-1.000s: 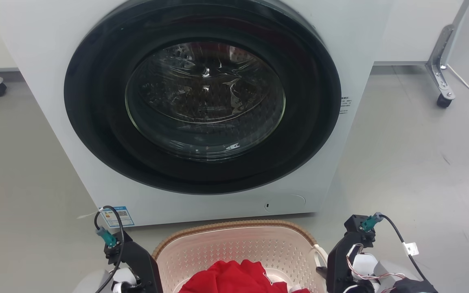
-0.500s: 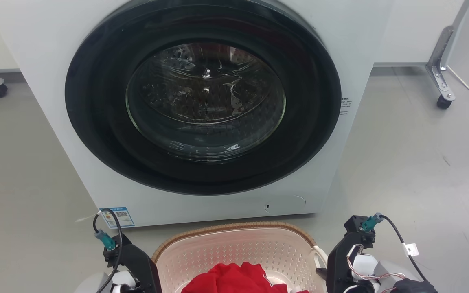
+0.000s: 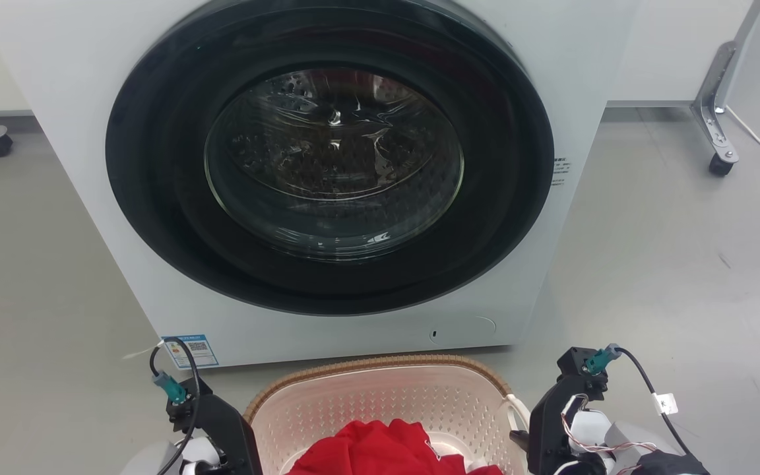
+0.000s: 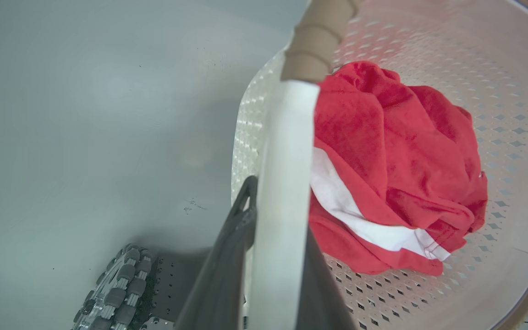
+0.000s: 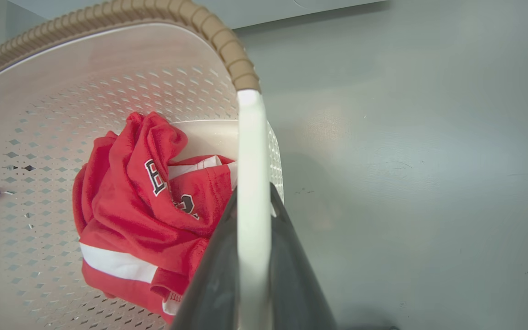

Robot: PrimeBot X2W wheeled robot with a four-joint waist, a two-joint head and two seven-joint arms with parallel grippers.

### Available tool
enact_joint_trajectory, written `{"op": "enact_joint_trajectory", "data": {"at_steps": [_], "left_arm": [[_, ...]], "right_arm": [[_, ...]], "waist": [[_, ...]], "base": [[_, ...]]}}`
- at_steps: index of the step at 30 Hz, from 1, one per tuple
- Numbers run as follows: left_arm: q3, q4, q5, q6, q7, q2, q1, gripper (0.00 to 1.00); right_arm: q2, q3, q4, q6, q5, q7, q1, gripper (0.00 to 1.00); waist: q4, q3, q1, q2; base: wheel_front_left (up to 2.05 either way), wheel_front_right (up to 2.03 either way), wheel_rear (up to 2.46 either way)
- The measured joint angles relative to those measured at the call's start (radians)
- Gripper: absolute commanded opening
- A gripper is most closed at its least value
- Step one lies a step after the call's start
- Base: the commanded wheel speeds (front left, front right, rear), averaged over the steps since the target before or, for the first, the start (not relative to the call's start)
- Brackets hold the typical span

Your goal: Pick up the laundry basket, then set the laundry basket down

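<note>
Clamping hard on both sides here! The left gripper (image 4: 277,220) has its dark jaws closed on the white left handle (image 4: 287,160) of the laundry basket (image 4: 497,91), one finger on each face of the strap. Over on the other side, the right gripper (image 5: 252,206) matches it, with its jaws pinched on the white right handle (image 5: 251,151), just below where it meets the brown woven-look rim (image 5: 108,13).

Inside the basket there's a crumpled red garment (image 4: 383,151) with a white stripe. From the right wrist its dark lettering (image 5: 156,176) shows, and the cloth lies on the perforated bottom, bunched in the middle.

Pulling out to the head view, the basket (image 3: 386,402) sits at the bottom centre of the picture, between the left arm (image 3: 221,422) and the right arm (image 3: 555,415). It's just in front of the white washing machine (image 3: 584,66), whose round dark door (image 3: 330,158) is shut. Grey floor (image 3: 670,264) spreads out on both sides. I can't tell whether the basket's base is touching the floor. A metal frame on a caster (image 3: 716,112) stands well apart at the far right.
</note>
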Motion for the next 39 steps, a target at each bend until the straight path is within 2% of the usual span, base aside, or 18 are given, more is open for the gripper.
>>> {"op": "enact_joint_trajectory", "data": {"at_steps": [15,39], "left_arm": [[-0.032,-0.038,0.001,0.003,-0.126,0.000,0.000,0.00],[-0.128,-0.122,-0.006,0.032,-0.323,0.001,-0.024,0.00]], "right_arm": [[-0.003,0.006,-0.017,0.000,0.003,-0.096,-0.006,0.00],[-0.014,0.024,-0.021,0.000,-0.031,-0.243,-0.084,0.00]], "waist": [[-0.003,0.051,0.0000,0.0000],[-0.011,0.238,0.0001,0.0000]], "base": [[0.00,0.00,0.00],[0.00,0.00,0.00]]}}
